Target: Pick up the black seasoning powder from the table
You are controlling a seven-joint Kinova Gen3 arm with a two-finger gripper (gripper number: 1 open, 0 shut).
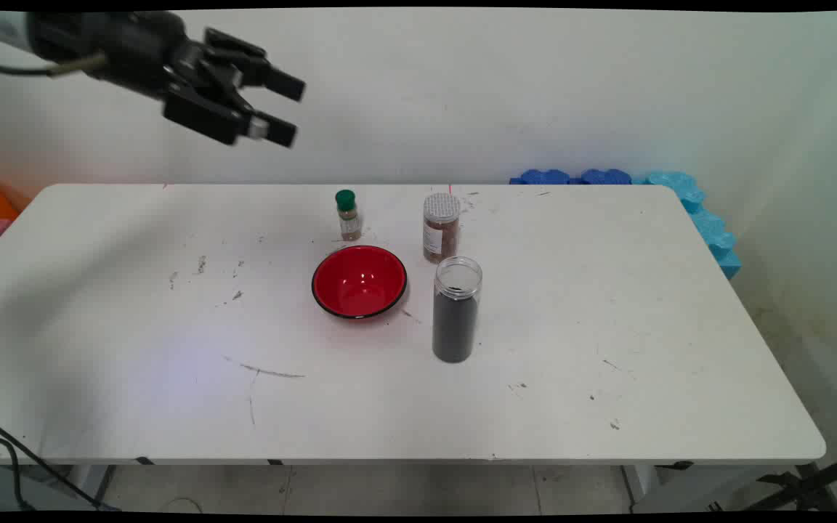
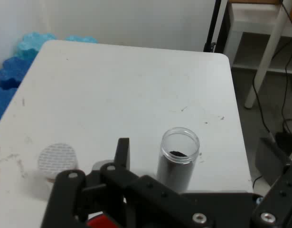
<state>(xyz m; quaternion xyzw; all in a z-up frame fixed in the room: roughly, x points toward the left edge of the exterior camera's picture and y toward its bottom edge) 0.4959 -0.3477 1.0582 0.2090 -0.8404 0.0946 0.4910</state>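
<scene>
From the main view, my claw (image 1: 290, 109) hangs in the upper left of the frame, high above the white table (image 1: 135, 327), holding nothing. Its two fingers stand apart with a clear gap between them, so it is open, and nothing on the table is close to it.

Four things stand near the middle of the frame. There is one red bowl (image 1: 359, 282) with a dark rim. There are three containers. One small bottle with a green cap (image 1: 348, 215) stands just above the bowl. One spice jar with a white perforated lid (image 1: 440, 227) stands to the upper right of the bowl. One tall clear jar (image 1: 456, 309), lidless and filled with dark contents, stands just right of the bowl and below the spice jar. Blue foam pieces (image 1: 687, 203) lie along the table's upper right corner.

From the hand view, my black linkage fills the bottom edge, with one finger (image 2: 122, 152) rising left of centre. The tall clear jar (image 2: 179, 161) shows just right of that finger, its open mouth toward the camera. The white perforated lid (image 2: 57, 158) of the spice jar lies at lower left. A sliver of the red bowl (image 2: 102, 221) peeks out at the bottom edge beneath the linkage. The blue foam (image 2: 13, 71) sits at upper left.
</scene>
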